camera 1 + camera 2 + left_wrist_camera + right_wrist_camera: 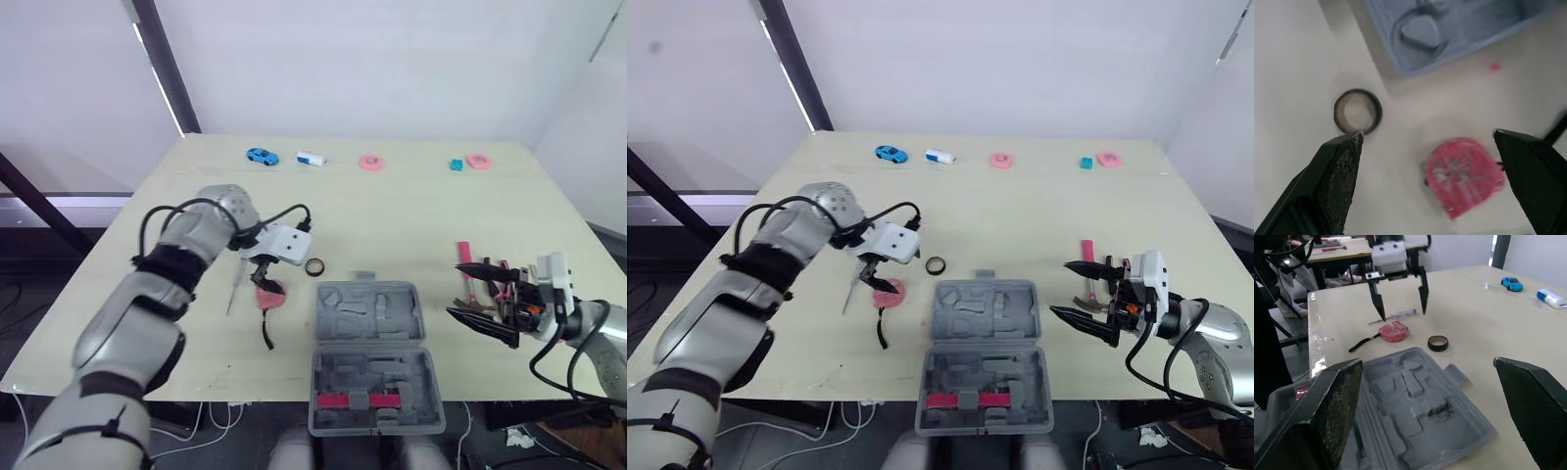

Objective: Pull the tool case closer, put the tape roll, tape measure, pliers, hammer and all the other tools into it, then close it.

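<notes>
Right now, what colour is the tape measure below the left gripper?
The tape measure is red, clearest in the left wrist view.

A pale cream rectangular table (421,225) stands before a plain white wall (392,59). A black slanted post (165,61) crosses the wall on the left, with a bright strip of light just beside it. Below the table's near edge lies dark grey floor (257,423) with loose white cables (211,416). In the right wrist view a second cream table (1354,249) stands further back.
</notes>
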`<state>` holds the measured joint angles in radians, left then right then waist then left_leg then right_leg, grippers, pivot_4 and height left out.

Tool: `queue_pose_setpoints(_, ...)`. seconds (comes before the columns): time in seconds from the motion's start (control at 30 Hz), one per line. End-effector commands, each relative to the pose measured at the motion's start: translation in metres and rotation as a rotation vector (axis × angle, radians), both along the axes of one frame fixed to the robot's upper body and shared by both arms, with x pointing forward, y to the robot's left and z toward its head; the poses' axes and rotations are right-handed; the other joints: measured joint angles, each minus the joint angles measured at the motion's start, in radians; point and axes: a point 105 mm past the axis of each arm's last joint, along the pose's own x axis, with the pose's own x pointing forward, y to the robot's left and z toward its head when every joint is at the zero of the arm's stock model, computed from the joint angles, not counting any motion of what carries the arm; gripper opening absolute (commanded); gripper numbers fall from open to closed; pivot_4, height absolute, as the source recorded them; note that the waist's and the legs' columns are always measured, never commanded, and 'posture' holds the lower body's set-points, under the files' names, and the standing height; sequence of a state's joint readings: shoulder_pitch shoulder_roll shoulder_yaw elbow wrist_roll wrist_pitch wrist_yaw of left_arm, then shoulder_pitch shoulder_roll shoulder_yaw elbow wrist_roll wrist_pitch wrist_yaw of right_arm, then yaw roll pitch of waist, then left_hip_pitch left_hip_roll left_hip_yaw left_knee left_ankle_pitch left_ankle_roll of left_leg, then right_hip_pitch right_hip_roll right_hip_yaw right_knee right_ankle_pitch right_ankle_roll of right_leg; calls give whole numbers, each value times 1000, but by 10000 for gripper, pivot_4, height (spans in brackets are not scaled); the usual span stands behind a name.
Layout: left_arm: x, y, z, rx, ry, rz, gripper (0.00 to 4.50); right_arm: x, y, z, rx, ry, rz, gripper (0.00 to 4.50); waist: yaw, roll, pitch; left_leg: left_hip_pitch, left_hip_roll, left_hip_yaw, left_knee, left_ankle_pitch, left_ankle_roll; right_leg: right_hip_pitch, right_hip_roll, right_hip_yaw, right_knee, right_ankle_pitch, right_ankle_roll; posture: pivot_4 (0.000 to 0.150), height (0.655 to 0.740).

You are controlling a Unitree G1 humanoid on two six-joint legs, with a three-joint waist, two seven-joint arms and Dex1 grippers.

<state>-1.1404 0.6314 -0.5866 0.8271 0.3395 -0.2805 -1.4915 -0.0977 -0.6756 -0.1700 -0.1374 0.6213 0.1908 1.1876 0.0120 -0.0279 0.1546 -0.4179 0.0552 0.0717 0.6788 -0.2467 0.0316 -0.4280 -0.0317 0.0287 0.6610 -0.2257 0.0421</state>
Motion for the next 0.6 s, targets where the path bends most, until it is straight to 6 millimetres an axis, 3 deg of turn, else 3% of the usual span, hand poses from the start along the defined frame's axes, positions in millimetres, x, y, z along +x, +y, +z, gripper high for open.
queue_pose_setpoints(0.03,9,0,0,40,-34,-16,45000,1,-2,9,-3,-49,-19,44794,-2,0,0,0,0,0,0,0,0,0,0,0,0,0,0,1500,7395)
queue_pose_setpoints(0.27,22,-7,-19,182,-91,-47,45000,-5,-3,2,-7,-35,-34,44794,1,-1,0,-2,0,-1,0,0,0,-1,0,0,0,0,1,1500,7395)
queue_pose_setpoints(0.6,24,-28,-45,248,-121,-114,45000,-8,-7,-1,-11,-27,-54,44794,-1,-1,1,-3,0,-1,2,0,0,-2,0,-1,0,0,1,1500,7395)
